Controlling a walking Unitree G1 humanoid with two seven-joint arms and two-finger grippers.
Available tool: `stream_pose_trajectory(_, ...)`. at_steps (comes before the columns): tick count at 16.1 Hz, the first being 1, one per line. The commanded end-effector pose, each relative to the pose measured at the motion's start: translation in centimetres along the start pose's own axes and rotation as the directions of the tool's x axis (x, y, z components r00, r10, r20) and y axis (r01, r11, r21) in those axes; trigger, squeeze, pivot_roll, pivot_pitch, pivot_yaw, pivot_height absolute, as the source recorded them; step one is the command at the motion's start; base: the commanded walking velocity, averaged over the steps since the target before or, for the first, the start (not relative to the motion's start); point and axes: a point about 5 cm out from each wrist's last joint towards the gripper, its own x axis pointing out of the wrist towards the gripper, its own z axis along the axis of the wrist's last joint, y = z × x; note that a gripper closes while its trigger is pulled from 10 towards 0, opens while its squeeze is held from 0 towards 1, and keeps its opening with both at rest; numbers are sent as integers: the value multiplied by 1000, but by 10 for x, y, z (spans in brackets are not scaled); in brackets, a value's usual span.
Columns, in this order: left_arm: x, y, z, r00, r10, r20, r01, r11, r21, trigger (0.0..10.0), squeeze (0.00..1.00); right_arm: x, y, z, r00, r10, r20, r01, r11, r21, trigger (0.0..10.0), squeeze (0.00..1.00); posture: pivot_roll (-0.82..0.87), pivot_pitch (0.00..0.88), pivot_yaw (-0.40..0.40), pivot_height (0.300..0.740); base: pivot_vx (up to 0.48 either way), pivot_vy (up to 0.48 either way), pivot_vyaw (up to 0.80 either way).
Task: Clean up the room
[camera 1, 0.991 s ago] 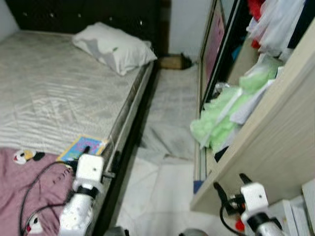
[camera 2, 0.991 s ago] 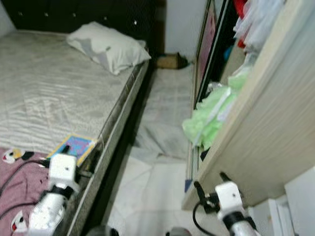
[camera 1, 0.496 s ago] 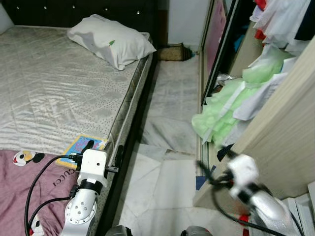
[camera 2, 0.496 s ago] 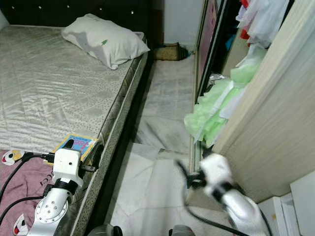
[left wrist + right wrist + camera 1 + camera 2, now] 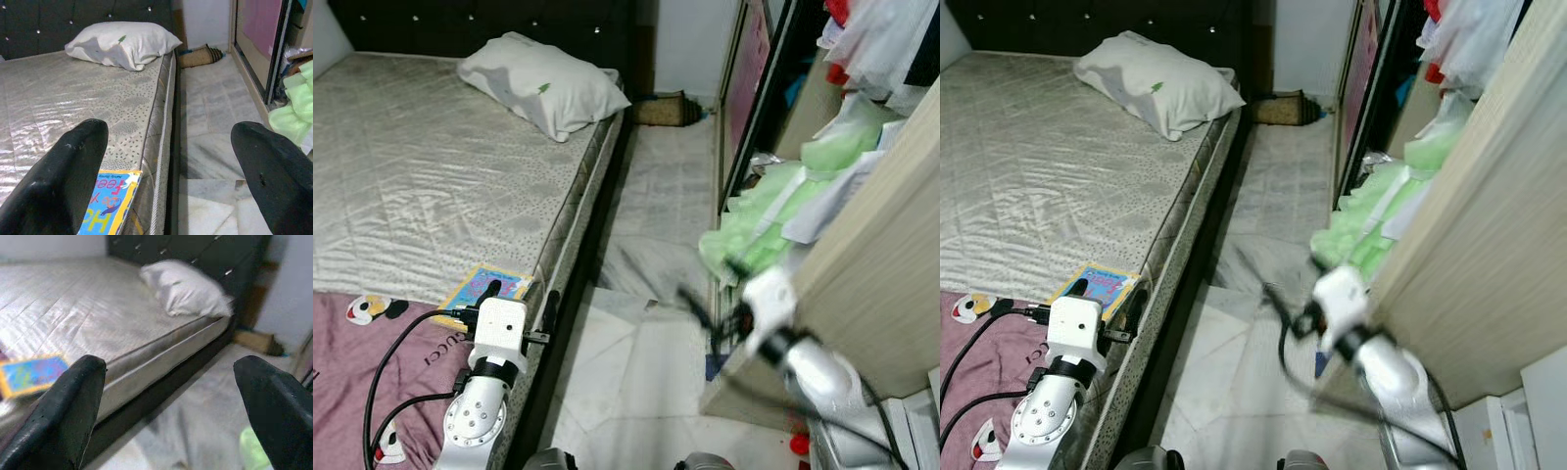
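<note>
From our head camera we see the left hand (image 5: 490, 291) resting at the bed (image 5: 421, 186) edge, just short of a glossy book (image 5: 482, 287) that lies flat at that edge, beside a mauve blanket (image 5: 372, 362). The right hand (image 5: 700, 302) reaches over the pale tiled floor (image 5: 646, 206), blurred, probably swinging toward the book.

Our left wrist camera shows its fingers (image 5: 68, 171) spread wide, empty, the book's bright cover just beneath. A soft white pillow (image 5: 122, 44) sits by the bed's far corner.

Our right wrist camera shows fingers (image 5: 63, 406) likewise apart, holding nothing; green cloth (image 5: 1371, 211) spills from the wardrobe (image 5: 1489, 225).
</note>
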Motion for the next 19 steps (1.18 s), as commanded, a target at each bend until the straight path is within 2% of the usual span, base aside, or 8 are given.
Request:
stream_pose_trajectory(1, -1, 2, -3, 1000, 6, -12, -6, 1000, 7, 10000, 0, 1, -2, 2, 999, -50, 18, 49, 998, 26, 10000, 1000, -74, 42, 33, 740, 0, 0, 0)
stream_pose_trajectory(3, 3, 2, -2, 1000, 15, -15, -15, 1000, -6, 10000, 0, 4, 2, -1, 997, -74, 16, 73, 996, 45, 10000, 1000, -77, 37, 41, 740, 0, 0, 0)
stream_pose_trajectory(4, 5, 1, -1, 1000, 14, -13, -14, 1000, -10, 10000, 0, 3, 5, -2, 998, -67, 11, 67, 997, 44, 10000, 0, -78, 37, 40, 740, 0, 0, 0)
stream_pose_trajectory(9, 6, 0, -2, 1000, 15, -13, -16, 1000, -15, 10000, 0, -2, 0, -7, 994, -105, -4, 105, 992, 76, 10000, 0, -80, 40, 36, 740, 0, 0, 0)
stream_pose_trajectory(11, 6, 0, -2, 1000, 16, -12, -16, 1000, -16, 10000, 0, -2, 5, -5, 998, -68, 12, 67, 996, 67, 10000, 0, -81, 37, 36, 740, 0, 0, 800)
stream_pose_trajectory(15, 9, 1, -2, 1000, 20, -8, -20, 1000, -16, 10000, 0, 0, 6, -6, 996, -82, 18, 81, 994, 72, 10000, 0, -79, 37, 38, 740, 0, 0, 800)
stream_pose_trajectory(16, 9, 1, -2, 1000, 18, -7, -18, 1000, -15, 10000, 0, -1, 5, -6, 995, -95, 29, 92, 992, 90, 0, 0, -78, 37, 36, 740, 0, 0, 769)
stream_pose_trajectory(19, 9, 1, -1, 1000, 17, -6, -17, 1000, -13, 10000, 0, 0, 4, -6, 995, -96, 27, 93, 991, 99, 0, 0, -74, 40, 35, 740, 0, 0, 731)
